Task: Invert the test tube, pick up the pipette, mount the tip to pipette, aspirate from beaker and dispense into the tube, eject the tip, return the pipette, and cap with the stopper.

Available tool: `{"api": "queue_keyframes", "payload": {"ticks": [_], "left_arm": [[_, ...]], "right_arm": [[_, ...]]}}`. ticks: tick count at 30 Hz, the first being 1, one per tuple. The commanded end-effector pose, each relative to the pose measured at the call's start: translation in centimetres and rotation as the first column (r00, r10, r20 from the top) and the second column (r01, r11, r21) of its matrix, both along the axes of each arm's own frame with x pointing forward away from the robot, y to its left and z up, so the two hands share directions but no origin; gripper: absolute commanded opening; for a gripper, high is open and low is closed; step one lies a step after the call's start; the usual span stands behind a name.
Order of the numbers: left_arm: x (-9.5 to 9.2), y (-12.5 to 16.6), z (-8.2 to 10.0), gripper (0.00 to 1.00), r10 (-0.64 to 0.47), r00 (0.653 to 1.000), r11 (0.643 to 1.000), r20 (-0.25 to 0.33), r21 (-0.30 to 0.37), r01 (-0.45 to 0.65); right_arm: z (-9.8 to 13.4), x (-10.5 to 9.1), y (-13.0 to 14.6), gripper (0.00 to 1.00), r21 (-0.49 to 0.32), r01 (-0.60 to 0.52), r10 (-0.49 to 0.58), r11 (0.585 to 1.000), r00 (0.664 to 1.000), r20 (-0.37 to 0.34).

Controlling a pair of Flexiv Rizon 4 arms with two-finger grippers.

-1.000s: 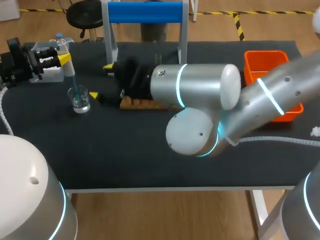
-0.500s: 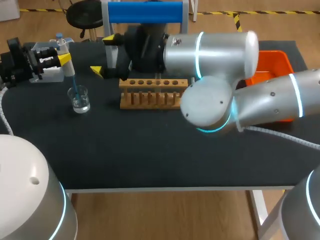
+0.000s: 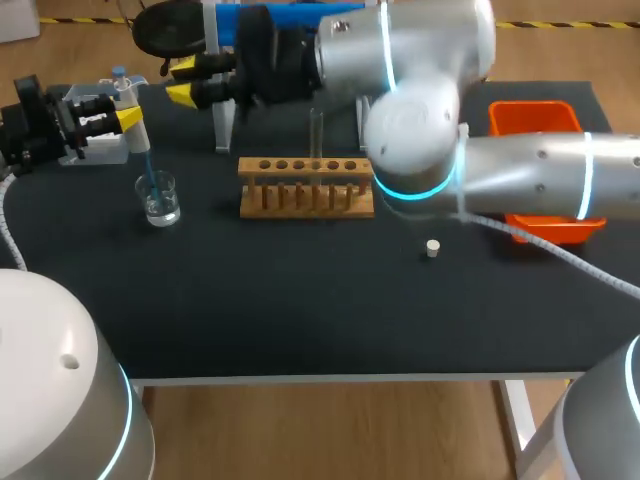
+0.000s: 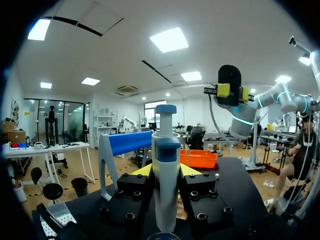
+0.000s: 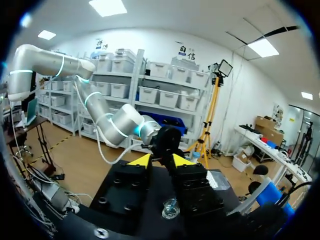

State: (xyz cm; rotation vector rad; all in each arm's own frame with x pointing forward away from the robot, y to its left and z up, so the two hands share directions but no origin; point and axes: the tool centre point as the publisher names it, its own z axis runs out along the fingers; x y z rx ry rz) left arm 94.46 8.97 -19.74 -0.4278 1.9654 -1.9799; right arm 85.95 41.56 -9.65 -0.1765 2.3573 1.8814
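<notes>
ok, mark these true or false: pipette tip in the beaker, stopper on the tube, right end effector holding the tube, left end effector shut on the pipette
1. The tip of the pipette reaches down into the beaker. True.
2. The stopper caps the test tube. False: it lies on the table, apart from the wooden rack.
3. The right end effector holds the test tube. False: it is open and empty, and the tube stands upright in the rack.
4. The left end effector is shut on the pipette. True.
</notes>
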Motion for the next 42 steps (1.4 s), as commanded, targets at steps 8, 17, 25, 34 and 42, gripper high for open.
{"api": "queue_keyframes", "payload": {"ticks": [8, 17, 25, 34, 42], "left_arm": [[0.0, 0.0, 0.0, 0.0, 0.001, 1.0, 1.0, 0.001, -0.001, -0.001], [0.0, 0.0, 0.0, 0.0, 0.001, 1.0, 1.0, 0.001, -0.001, -0.001], [0.0, 0.0, 0.0, 0.0, 0.001, 1.0, 1.0, 0.001, -0.001, -0.001], [0.0, 0.0, 0.0, 0.0, 0.001, 1.0, 1.0, 0.001, -0.001, -0.001], [0.0, 0.0, 0.0, 0.0, 0.001, 1.0, 1.0, 0.001, -0.001, -0.001]], "right_arm": [[0.8, 2.2, 3.2, 0.0, 0.123, -0.46, 0.473, 0.88, 0.871, -0.132], [1.6, 3.0, 4.8, 0.0, 0.215, -0.472, 0.508, 0.855, 0.845, -0.168], [1.6, 3.5, 6.8, 0.0, 0.207, -0.44, 0.476, 0.874, 0.86, -0.182], [1.2, 4.4, 8.1, 0.0, 0.194, -0.367, 0.401, 0.91, 0.899, -0.177], [0.5, 4.8, 9.3, 0.0, 0.186, -0.323, 0.354, 0.928, 0.921, -0.163]]}}
